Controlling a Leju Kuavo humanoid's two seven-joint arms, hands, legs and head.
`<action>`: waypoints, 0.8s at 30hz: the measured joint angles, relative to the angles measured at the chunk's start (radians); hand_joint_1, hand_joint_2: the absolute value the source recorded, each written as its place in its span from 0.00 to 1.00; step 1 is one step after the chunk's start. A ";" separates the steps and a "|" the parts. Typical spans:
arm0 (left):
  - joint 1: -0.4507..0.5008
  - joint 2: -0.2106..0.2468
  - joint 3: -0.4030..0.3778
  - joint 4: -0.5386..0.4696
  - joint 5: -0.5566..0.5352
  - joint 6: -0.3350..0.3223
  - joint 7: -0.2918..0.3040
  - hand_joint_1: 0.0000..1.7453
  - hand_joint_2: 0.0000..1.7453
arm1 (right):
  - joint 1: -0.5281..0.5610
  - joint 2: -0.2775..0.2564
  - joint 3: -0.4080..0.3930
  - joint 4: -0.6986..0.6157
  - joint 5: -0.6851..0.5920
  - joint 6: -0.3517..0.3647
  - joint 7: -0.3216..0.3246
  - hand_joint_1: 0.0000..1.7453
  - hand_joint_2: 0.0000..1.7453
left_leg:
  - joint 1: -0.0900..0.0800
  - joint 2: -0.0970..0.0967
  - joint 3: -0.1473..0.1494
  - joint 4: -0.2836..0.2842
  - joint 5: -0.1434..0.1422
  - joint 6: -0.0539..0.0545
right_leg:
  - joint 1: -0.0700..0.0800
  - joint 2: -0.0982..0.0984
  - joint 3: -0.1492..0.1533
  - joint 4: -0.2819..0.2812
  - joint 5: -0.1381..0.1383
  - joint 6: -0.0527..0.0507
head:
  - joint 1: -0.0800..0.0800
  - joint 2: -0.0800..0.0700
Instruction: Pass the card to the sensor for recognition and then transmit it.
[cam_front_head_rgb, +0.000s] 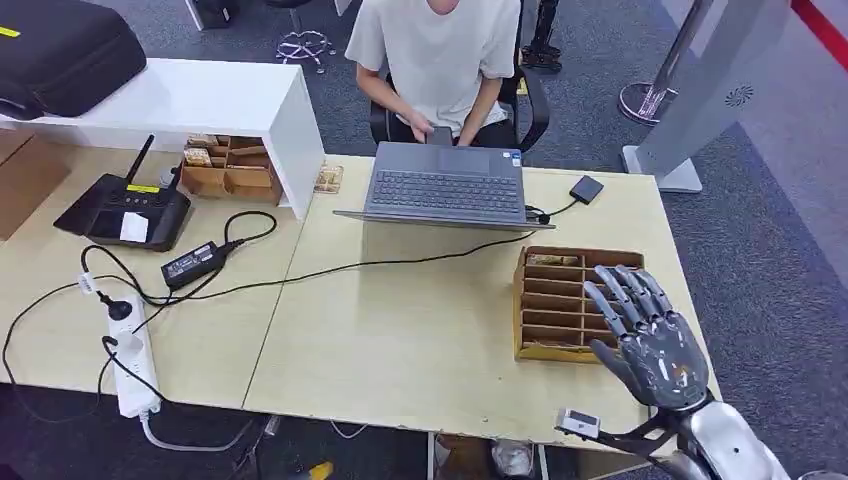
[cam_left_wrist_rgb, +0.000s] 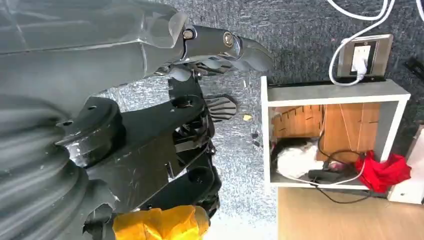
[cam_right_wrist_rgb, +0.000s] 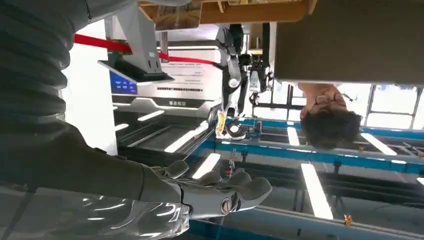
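Observation:
A cardboard box with slots (cam_front_head_rgb: 556, 300) stands on the right part of the table; its far slot holds a patterned card (cam_front_head_rgb: 551, 260). My right hand (cam_front_head_rgb: 645, 335) hovers above the box's right end, fingers spread, holding nothing. In the right wrist view this hand (cam_right_wrist_rgb: 220, 197) is bare too, thumb stretched out. A small black square sensor (cam_front_head_rgb: 586, 189) lies beyond the box, wired to the laptop (cam_front_head_rgb: 445, 185). My left hand (cam_left_wrist_rgb: 190, 125) hangs low over the floor, and nothing is in it.
A person sits behind the laptop, holding a phone. A white shelf (cam_front_head_rgb: 200, 100) at the left covers another slotted box (cam_front_head_rgb: 228, 167). A router (cam_front_head_rgb: 122, 210), a power adapter (cam_front_head_rgb: 192, 264), a power strip (cam_front_head_rgb: 131, 372) and cables lie on the left.

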 joint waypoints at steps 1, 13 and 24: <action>0.001 0.000 0.000 0.000 0.000 0.000 0.000 0.00 1.00 | -0.002 -0.005 0.005 0.004 0.000 0.000 0.000 0.00 1.00 | 0.000 0.000 0.000 0.000 0.000 0.000 | 0.000 0.000 0.000 0.000 0.000 0.000 | 0.000 0.000; 0.004 0.000 0.000 0.000 -0.009 0.000 -0.004 0.00 1.00 | -0.054 -0.072 0.101 0.043 -0.050 0.154 0.100 0.00 1.00 | 0.000 0.000 0.000 0.000 0.000 0.000 | 0.000 0.000 0.000 0.000 0.000 0.000 | 0.000 0.000; 0.015 0.007 0.000 0.000 -0.026 -0.006 -0.017 0.00 1.00 | -0.113 -0.133 0.189 0.071 -0.117 0.280 0.139 0.00 1.00 | 0.000 0.000 0.001 0.000 0.000 0.000 | 0.000 0.000 0.000 0.000 0.000 0.000 | 0.000 0.000</action>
